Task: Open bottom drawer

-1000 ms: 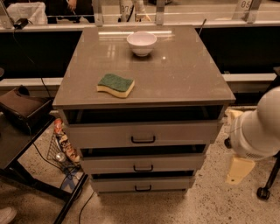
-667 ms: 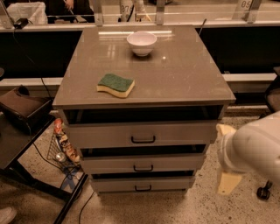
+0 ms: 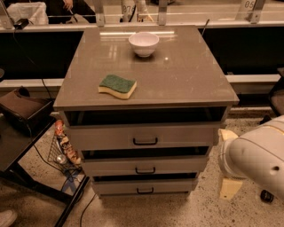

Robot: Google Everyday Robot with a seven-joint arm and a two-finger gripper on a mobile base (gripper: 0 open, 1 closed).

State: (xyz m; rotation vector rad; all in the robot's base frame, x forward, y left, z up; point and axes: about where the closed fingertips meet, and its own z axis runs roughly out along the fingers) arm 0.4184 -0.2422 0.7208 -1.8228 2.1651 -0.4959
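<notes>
One clean approach is needed: the bottom drawer (image 3: 115,187), lower centre and nearly shut, wants the hand (image 3: 230,188), lower right, fully open, squared on the black handle (image 3: 145,190) before pulling straight out.

"05" tag (image 3: 248,4), back rail (image 3: 53,26), hand (image 3: 230,189) lower right

Dim warm light — glare on tabletop (image 3: 186,75) — gripper (image 3: 230,188) shaded, lower right.

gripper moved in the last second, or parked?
Yes. The gripper has dropped, from level with the middle drawer to level with the bottom drawer, right of the cabinet and clear of the handle.
</notes>
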